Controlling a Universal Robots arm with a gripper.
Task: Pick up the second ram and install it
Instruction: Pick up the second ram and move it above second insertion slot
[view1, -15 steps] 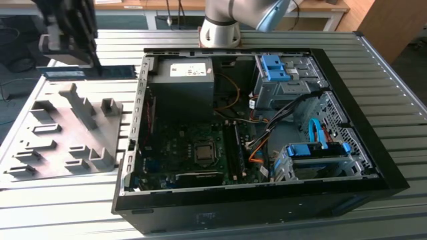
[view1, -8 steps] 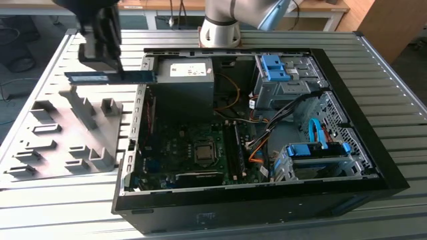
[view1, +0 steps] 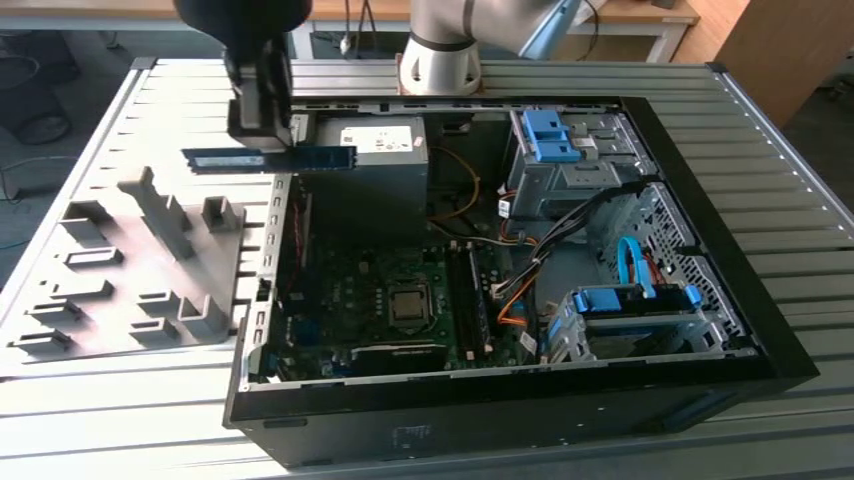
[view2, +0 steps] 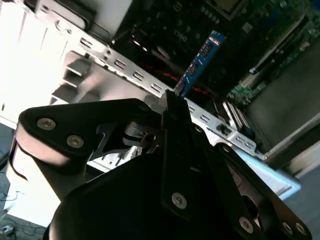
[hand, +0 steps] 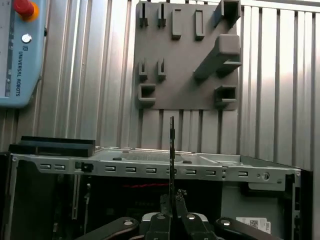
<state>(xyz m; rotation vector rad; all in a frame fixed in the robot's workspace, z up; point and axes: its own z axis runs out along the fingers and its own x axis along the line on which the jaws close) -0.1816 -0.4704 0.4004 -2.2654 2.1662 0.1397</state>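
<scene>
One ram (view1: 320, 158) is off the tray (view1: 144, 268) and in the air, pinched near its middle by the gripper (view1: 262, 146), whose two fingers are pressed flat against its faces. It hangs over the case (view1: 534, 412) wall nearest the tray, half of it above the table's ribbed metal and half above the open case.

The move turns on how the stick lies to the slots (view1: 470, 290). These sit deeper in the case, toward the exterior view's right of the ram and lower, on the motherboard (view1: 350, 285). The ram's long axis runs level, across the exterior view from left to right, while the slots look to run crosswise to that, though the angle makes this hard to be sure of.

In the second wrist view the ram (view2: 200, 57) sticks straight out past the gripper (view2: 172, 102), a thin flat blue board with dark chips. In the first wrist view the ram (hand: 172, 145) shows edge-on as a fine dark line rising from the gripper (hand: 172, 202). The tray is matte grey plastic with blocky uprights; the case is black outside with bare perforated steel inside.
</scene>
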